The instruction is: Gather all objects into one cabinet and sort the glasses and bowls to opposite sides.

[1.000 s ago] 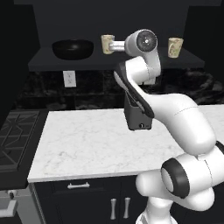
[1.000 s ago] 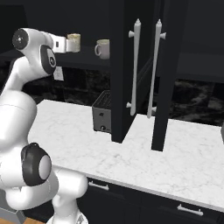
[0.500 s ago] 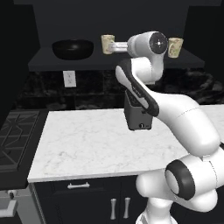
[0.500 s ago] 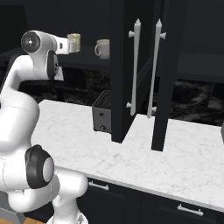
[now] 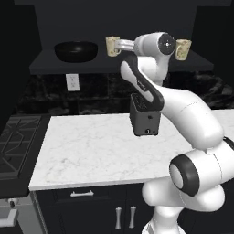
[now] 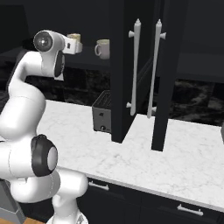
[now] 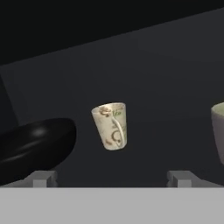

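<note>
My gripper (image 7: 112, 178) was up at shelf height, fingers spread wide with nothing between them, aimed at the middle mug (image 7: 111, 126) on the dark cabinet shelf (image 5: 114, 66). That mug stood upright on the shelf board, well clear of my fingertips. To its left on the same shelf sat the black bowl (image 5: 76, 50), near it but not touching. To its right stood another mug (image 5: 183, 49), farther off along the shelf. Below the shelf, the dark toaster (image 5: 145, 119) sat on the white marble counter (image 5: 91, 146).
</note>
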